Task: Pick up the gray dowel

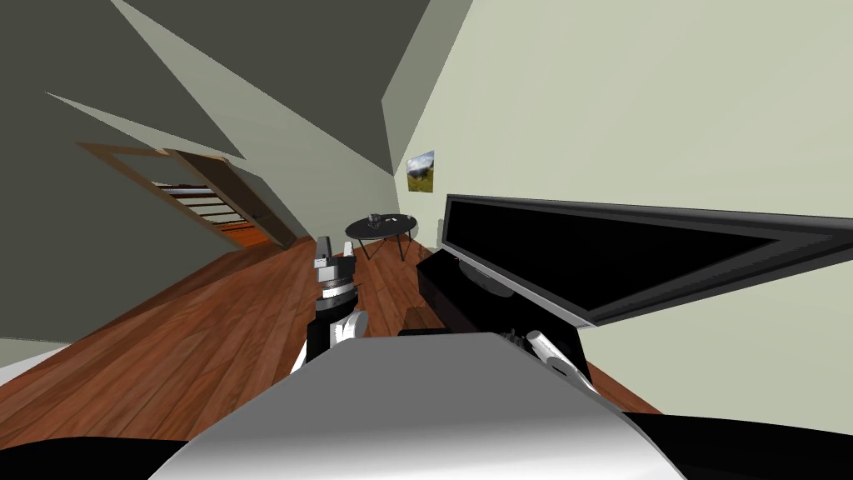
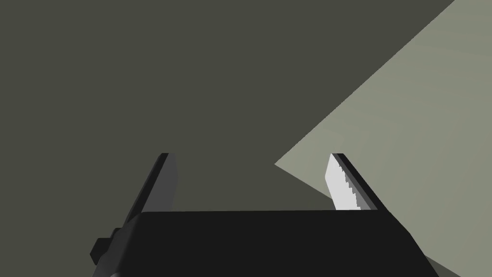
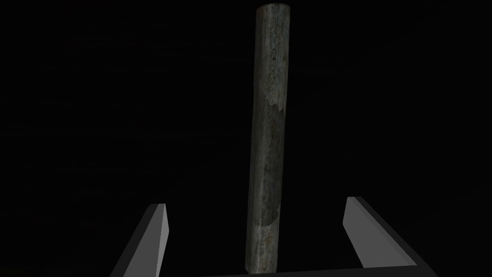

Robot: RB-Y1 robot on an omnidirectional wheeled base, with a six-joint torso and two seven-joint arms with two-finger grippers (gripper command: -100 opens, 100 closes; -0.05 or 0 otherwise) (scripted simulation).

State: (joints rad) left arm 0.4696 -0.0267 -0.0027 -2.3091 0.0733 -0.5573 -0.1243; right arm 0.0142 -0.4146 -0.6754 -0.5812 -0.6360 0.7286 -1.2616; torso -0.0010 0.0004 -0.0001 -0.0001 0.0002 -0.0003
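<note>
The gray dowel (image 3: 269, 120) is a long, weathered round stick lying on a black surface and pointing straight away from my right hand. My right gripper (image 3: 257, 204) is open, one finger on each side of the dowel's near end and clear of it. That end runs down between the fingers to the gripper's body. In the head view my right forearm (image 1: 551, 352) reaches toward the black TV stand (image 1: 446, 287). My left gripper (image 1: 335, 247) is raised over the floor, open and holding nothing (image 2: 254, 182).
A wide black TV (image 1: 616, 250) stands on the stand along the right wall, close above my right arm. A small round dark table (image 1: 381, 225) stands further ahead. To the left, past the wooden floor (image 1: 183, 342), is a doorway with stairs (image 1: 208, 204).
</note>
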